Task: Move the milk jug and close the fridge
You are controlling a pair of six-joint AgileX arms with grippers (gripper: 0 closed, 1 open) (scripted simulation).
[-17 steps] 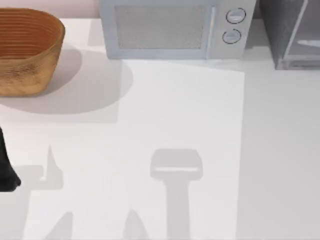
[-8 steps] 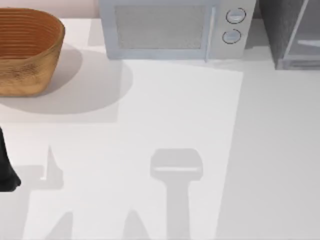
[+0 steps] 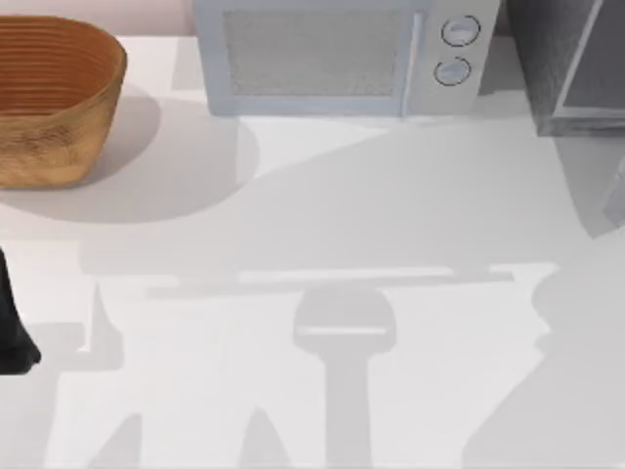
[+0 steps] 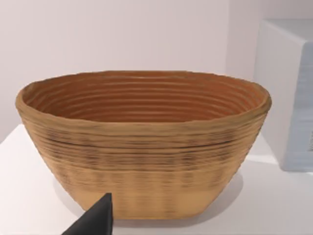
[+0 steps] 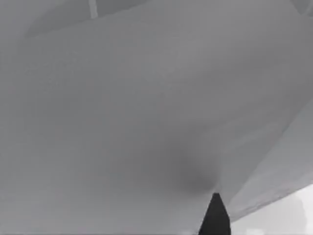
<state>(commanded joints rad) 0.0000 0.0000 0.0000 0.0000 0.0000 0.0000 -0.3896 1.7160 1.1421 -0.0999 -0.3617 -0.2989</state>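
The fridge (image 3: 545,61) stands at the table's back right corner, dark grey and cut off by the view's edge. Its pale framed door panel (image 3: 594,70) shows beside the body. The milk jug is out of view. My left arm (image 3: 12,332) rests at the table's left edge; a dark part of my left gripper (image 4: 95,220) points toward the basket. In the right wrist view a dark part of my right gripper (image 5: 215,218) sits close against a flat grey surface (image 5: 146,107); I cannot tell what that surface is.
A woven brown basket (image 3: 54,98) sits at the back left, seen close in the left wrist view as the basket (image 4: 142,147). A light grey microwave (image 3: 332,54) with two round knobs stands at the back middle. Broad shadows lie across the white table (image 3: 293,195).
A broad shadow has spread from the right leftward over the table. The fridge's door panel has turned and looks darker. My left arm has not moved.
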